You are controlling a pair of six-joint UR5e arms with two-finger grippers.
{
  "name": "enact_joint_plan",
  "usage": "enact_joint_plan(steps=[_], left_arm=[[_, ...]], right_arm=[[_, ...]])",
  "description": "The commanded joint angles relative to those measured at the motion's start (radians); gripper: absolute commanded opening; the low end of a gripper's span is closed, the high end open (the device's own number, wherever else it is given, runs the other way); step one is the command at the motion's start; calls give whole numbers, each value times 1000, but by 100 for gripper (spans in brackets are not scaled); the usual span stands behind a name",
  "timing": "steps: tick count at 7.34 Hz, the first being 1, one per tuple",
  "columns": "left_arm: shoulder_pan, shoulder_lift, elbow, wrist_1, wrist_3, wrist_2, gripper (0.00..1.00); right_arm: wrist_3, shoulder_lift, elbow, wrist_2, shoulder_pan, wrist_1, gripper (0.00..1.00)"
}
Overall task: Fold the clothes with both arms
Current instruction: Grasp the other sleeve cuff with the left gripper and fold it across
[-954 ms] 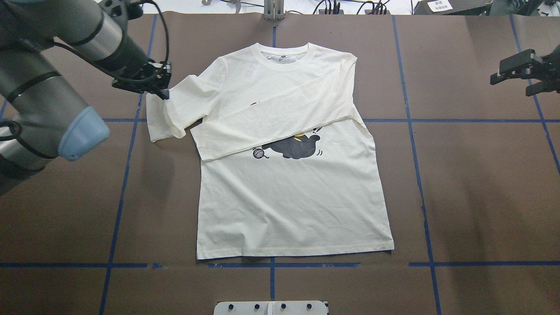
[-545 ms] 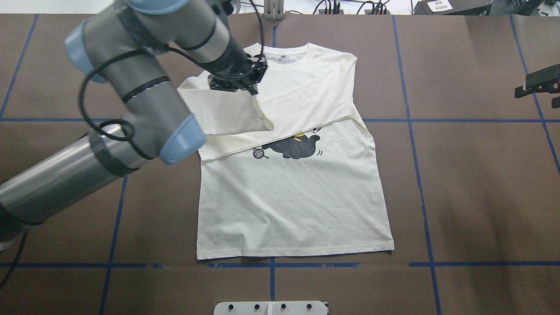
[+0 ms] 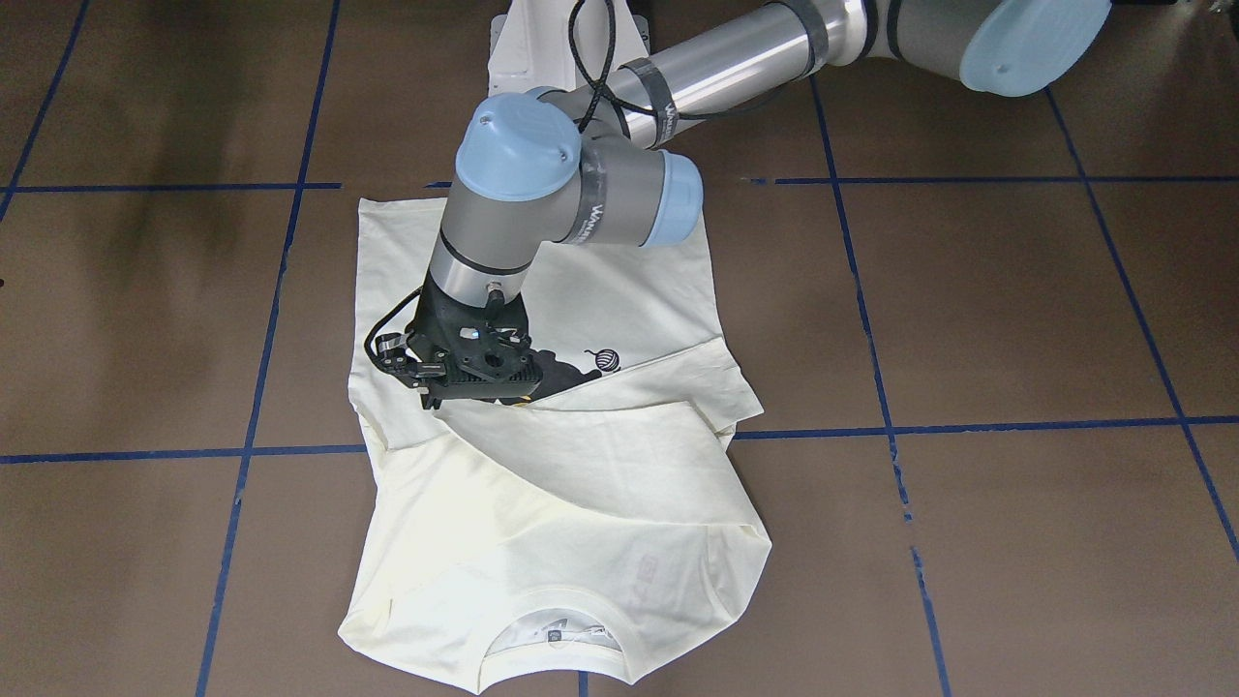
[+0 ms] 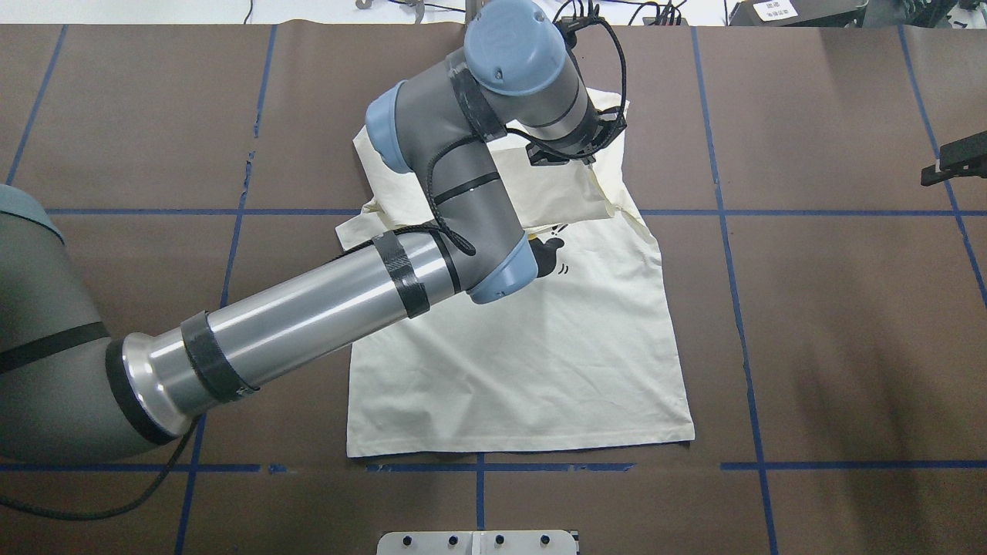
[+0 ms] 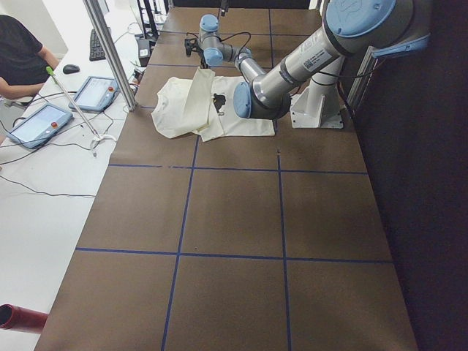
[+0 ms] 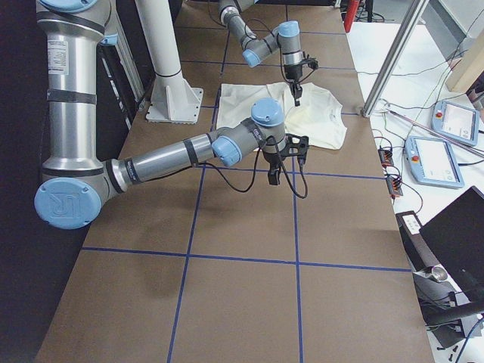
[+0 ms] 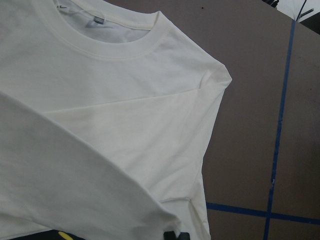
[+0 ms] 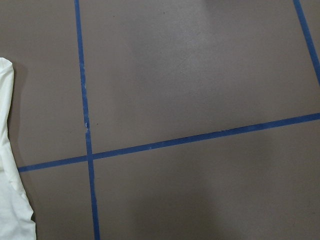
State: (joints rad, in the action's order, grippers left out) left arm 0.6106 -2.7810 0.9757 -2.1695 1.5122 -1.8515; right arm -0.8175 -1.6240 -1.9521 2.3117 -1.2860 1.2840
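The cream-white shirt [image 4: 524,370] lies flat on the brown table, collar [image 3: 552,620] away from the robot, with the cat print [image 4: 551,258] partly showing. One sleeve lies folded across the chest. My left gripper [image 4: 574,158] is shut on the other sleeve [image 3: 581,455] and holds it stretched over the chest near the shirt's right shoulder [image 7: 220,75]. The left arm [image 4: 308,316] hides the shirt's upper left part from overhead. My right gripper [image 6: 276,170] hovers above bare table to the right of the shirt, fingers apart and empty; overhead only one finger [image 4: 954,160] shows.
Blue tape lines [image 4: 740,324] divide the brown table into squares. The white pedestal [image 3: 542,48] stands behind the shirt's hem. A metal plate [image 4: 478,542] sits at the near table edge. A person [image 5: 22,58] sits by tablets [image 5: 40,124] beyond the far side.
The left arm swept from the shirt's left side across to its right shoulder, dragging the sleeve over the chest. The right gripper drew back toward the right edge.
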Motion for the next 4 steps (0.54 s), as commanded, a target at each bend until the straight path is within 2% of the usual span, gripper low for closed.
enact_joint_plan(steps=[1,4], left_arm=[[-38,-18,-64,-90,2,74,0],[-58,-95,-181,-163,31,110,0]], right_arm=[[1,-11,-2,0,-13,0,100],[1,-31,-10,5,-23,0,100]])
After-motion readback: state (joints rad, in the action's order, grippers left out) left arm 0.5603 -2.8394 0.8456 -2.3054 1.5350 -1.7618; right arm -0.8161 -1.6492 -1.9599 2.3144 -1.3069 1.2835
